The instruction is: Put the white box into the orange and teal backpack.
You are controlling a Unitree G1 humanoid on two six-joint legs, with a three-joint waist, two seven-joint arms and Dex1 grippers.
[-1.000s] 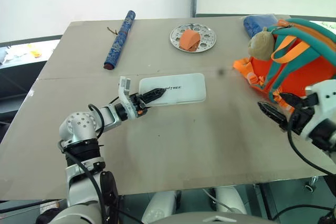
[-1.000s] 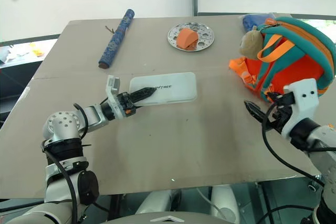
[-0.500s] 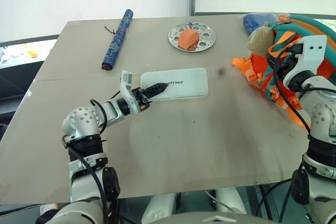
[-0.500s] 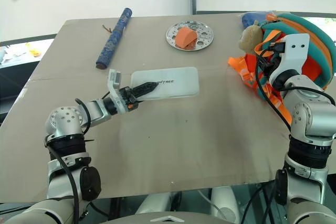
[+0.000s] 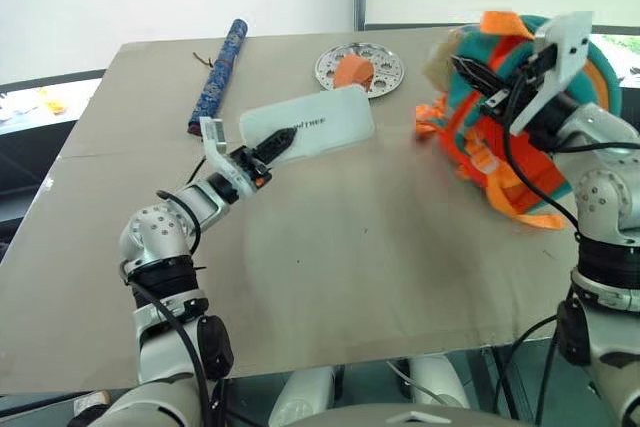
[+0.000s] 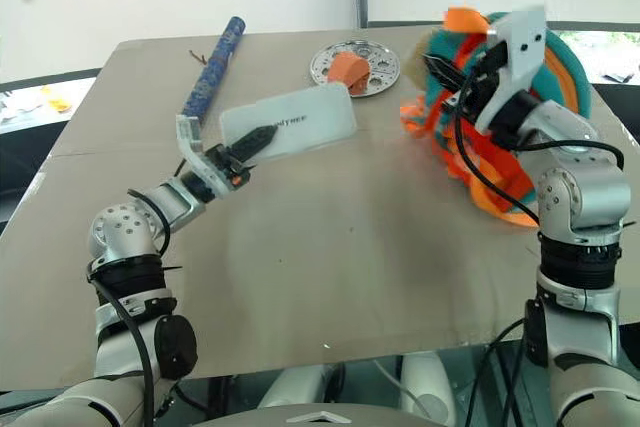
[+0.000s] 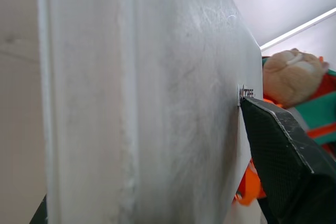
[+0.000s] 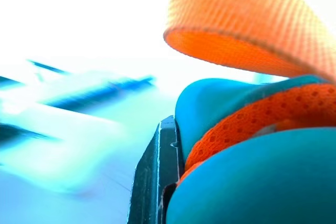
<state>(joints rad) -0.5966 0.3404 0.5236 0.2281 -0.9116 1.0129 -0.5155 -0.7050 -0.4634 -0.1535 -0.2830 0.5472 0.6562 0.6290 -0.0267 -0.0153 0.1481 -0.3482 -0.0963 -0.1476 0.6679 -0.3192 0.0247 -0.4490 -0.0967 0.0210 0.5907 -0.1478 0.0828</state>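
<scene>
The white box (image 5: 310, 121) is off the table and tilted, with my left gripper (image 5: 276, 139) shut on its near end; one black finger (image 7: 282, 150) lies across the lid by the dark lettering. The orange and teal backpack (image 5: 500, 137) stands at the right of the table, its beige plush toy (image 7: 292, 75) at its left side. My right gripper (image 5: 472, 71) is shut on the backpack's teal top edge (image 8: 226, 108), under an orange strap (image 8: 247, 19), and holds it up.
A blue patterned roll (image 5: 218, 72) lies at the far left of the table. A round metal plate (image 5: 378, 71) holding an orange thing sits at the far middle, just behind the raised box. Bare tabletop (image 5: 380, 247) spreads between my arms.
The left gripper has lifted the white box off the table and tilted it. The right gripper rose, swung left to the backpack's top, shut on it and pulled it up.
</scene>
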